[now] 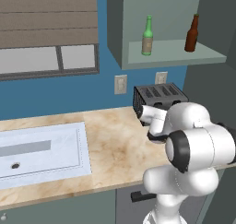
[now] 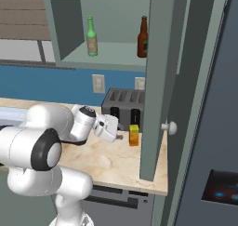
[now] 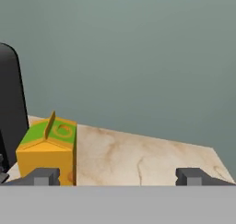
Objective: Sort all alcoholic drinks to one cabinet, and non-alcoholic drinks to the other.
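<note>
The orange carton [image 3: 47, 149] stands on the counter [image 3: 138, 154] just in front of the toaster [image 2: 123, 108], off toward one of my fingertips [image 3: 44, 176]. My gripper [image 3: 119, 177] is spread wide, holding nothing. Closing off-centre could tip it.

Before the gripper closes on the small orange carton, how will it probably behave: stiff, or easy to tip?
The orange carton looks boxy with flat sides, so it probably will not roll. It stands upright on the counter beside the toaster, so a push near its top could tip it. The open gripper should squeeze gently; thin carton walls may dent.
</note>
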